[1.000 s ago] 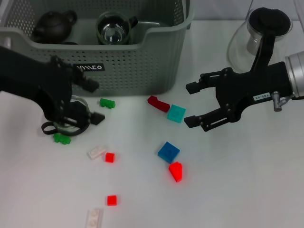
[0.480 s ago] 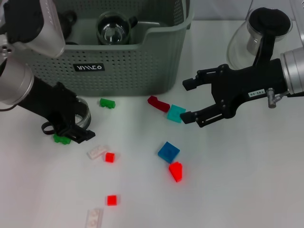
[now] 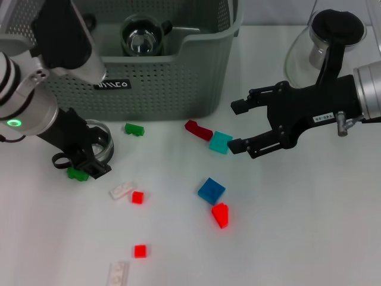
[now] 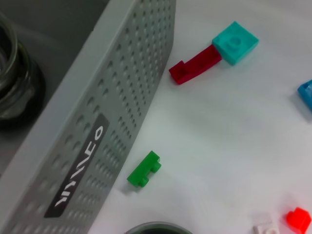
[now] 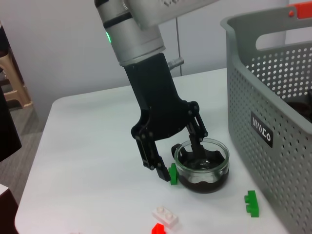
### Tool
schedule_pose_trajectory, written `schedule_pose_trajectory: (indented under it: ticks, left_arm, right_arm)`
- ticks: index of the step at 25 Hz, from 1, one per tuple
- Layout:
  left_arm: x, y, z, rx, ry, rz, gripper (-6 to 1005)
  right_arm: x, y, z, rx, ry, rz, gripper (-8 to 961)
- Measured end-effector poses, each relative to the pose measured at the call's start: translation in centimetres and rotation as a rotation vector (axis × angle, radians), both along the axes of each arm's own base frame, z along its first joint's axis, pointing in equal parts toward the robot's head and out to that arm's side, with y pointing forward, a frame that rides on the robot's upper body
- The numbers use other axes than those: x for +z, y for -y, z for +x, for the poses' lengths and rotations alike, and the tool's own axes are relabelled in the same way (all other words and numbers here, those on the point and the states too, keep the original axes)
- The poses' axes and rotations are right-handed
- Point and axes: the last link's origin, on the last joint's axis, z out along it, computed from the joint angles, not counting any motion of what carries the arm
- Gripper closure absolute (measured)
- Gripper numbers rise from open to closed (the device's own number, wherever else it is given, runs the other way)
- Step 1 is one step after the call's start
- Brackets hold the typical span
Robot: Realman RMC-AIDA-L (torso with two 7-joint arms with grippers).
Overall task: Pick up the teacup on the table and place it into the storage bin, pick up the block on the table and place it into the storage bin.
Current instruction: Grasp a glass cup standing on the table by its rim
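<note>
Left gripper [image 5: 175, 158] spread, straddling the glass teacup's [image 5: 201, 165] rim on the desk beside the storage bin [image 3: 178, 71]; next, close and lift. Right gripper [image 3: 237, 126] spread, beside teal block [image 3: 221, 142].

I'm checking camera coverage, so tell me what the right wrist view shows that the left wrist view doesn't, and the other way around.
Only the right wrist view shows the left claw straddling the glass teacup's wall, one finger inside and one outside beside a green block, with the left arm rising behind.

Only the left wrist view shows the dark red block touching the teal block, plus the edge of a blue block.

Both show the storage bin with its black label, the notched green block near the bin's front wall, a white block and a red block.
</note>
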Motion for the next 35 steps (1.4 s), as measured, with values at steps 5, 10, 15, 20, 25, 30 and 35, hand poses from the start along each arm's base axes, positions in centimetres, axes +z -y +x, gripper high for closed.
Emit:
schedule_pose_trajectory:
  ticks: [5,10,15,20,25,30,35]
  left_arm:
    - [-1.1,-0.1,-0.3,-0.012,-0.069,-0.012,275]
    - [-2.3,-0.2,-0.8,-0.015,-0.095,-0.025,276]
    - [-3.1,-0.4,-1.1,-0.017,-0.102,-0.03,288]
    - [-3.5,-0.6,-1.2,-0.018,-0.104,-0.033,308]
    - [-3.6,-0.6,-1.3,-0.015,-0.105,-0.035,328]
    - [-3.7,-0.7,-1.4,-0.008,-0.105,-0.032,347]
    - [-3.5,-0.8,-1.4,-0.002,-0.106,-0.018,367]
  right_arm:
    - [0.1,-0.1,0.0,-0.002,-0.002,0.005,75]
    - [0.1,-0.1,0.0,0.0,-0.001,0.008,75]
    - [0.1,-0.1,0.1,-0.001,-0.001,0.008,75]
    - [0.1,-0.1,0.1,-0.003,-0.002,0.008,75]
    - [0.1,-0.1,0.1,-0.002,-0.001,0.008,75]
    - [0.1,-0.1,0.1,-0.001,-0.001,0.009,75]
    - [0.2,-0.1,0.2,-0.002,0.001,0.01,75]
